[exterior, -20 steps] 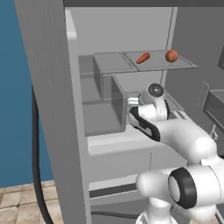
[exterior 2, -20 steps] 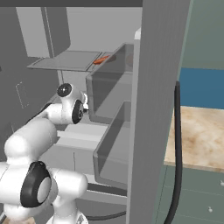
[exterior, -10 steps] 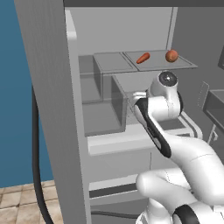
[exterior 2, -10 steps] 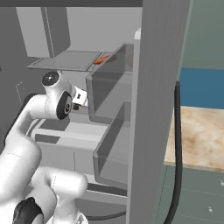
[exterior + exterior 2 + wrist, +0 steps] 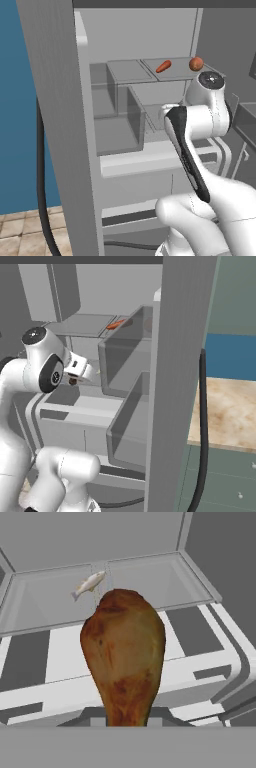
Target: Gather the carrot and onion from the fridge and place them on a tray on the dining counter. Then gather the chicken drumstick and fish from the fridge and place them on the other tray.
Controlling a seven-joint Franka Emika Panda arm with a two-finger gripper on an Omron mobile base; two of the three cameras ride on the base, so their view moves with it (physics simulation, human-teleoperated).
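While the gripper (image 5: 74, 381) sits just in front of the open fridge (image 5: 145, 40), its jaws are clamped on the narrow end of the chicken drumstick (image 5: 124, 657). In the hand view the drumstick's long axis runs along the gripper, fat end pointing away toward the fridge interior. Fish (image 5: 88, 584) lies behind it on a lower shelf. Carrot (image 5: 163, 66) and onion (image 5: 196, 63) rest on the upper shelf.
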